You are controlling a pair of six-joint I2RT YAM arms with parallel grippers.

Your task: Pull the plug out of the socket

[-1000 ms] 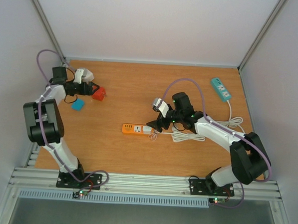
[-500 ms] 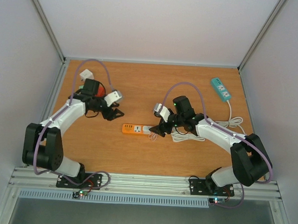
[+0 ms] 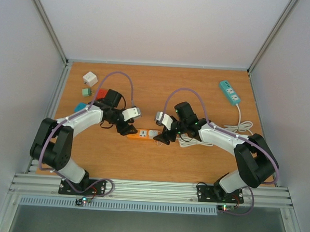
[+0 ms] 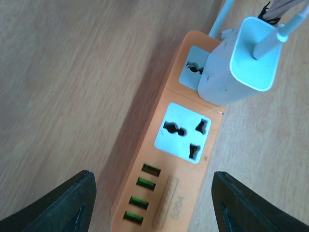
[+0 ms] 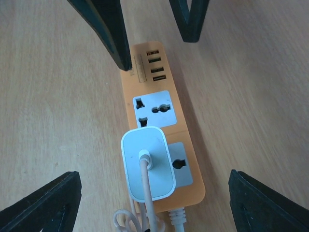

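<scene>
Currently, your left gripper [image 4: 152, 193] is hovering over the USB end of the orange power strip [image 3: 142, 133], with its fingers spread wide, one on each side of the strip. In the right wrist view, one of those fingers [image 5: 104, 34] appears to be meeting the strip's corner, though contact is not certain. Your right gripper [image 5: 154, 203] is hovering over the opposite end, its jaws likewise spread wide and clamping nothing. The white plug [image 5: 147, 163] is sitting seated in the socket nearest the strip's cord end, with its cable rising from its top. The strip is lying flat on the wooden table [image 3: 197, 97], and a coiled white cable [image 3: 195, 142] is resting just beside its right end.
</scene>
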